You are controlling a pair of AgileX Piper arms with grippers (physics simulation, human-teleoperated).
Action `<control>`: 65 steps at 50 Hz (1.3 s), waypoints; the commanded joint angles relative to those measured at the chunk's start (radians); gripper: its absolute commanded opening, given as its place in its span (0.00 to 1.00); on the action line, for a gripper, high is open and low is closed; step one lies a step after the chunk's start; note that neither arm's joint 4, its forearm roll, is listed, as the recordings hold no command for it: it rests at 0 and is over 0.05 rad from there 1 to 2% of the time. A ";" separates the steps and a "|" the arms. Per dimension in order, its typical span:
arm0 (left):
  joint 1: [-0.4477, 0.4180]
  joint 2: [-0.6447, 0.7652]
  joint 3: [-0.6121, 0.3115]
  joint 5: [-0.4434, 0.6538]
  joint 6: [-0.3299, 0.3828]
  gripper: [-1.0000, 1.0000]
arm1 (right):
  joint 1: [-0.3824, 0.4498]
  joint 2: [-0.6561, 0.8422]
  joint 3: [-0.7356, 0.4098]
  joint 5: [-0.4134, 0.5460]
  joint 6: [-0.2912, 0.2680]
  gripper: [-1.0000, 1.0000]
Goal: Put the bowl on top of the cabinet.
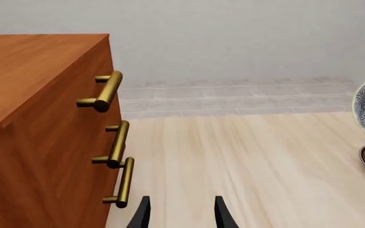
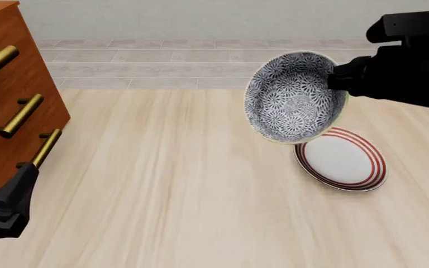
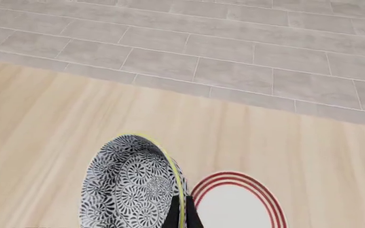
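Observation:
The blue-and-white floral bowl (image 2: 295,97) hangs tilted in the air above the table, its opening turned toward the front camera. My right gripper (image 2: 337,78) is shut on the bowl's rim at its right side; in the right wrist view the fingers (image 3: 181,214) pinch the pale rim of the bowl (image 3: 131,187). The reddish-brown cabinet (image 2: 2,84) with brass bar handles stands at the far left, its top (image 1: 30,66) showing in the left wrist view. My left gripper (image 1: 181,211) is open and holds nothing, low beside the cabinet's front.
A flat white plate with red rings (image 2: 341,159) lies on the table just below the lifted bowl, also seen as the plate (image 3: 236,204) under the right wrist. Pale wooden tabletop (image 2: 170,184) stretches between cabinet and plate. Grey tiled floor lies beyond the far edge.

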 commanded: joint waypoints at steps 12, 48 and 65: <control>-0.008 0.007 0.000 -0.001 0.005 1.00 | 0.160 0.063 -0.054 -0.067 0.029 0.00; -0.243 0.204 -0.152 -0.146 -0.265 1.00 | 0.227 0.055 -0.044 -0.107 0.021 0.00; -0.389 0.391 -0.237 -0.285 -0.316 1.00 | 0.256 0.046 -0.072 -0.101 0.019 0.00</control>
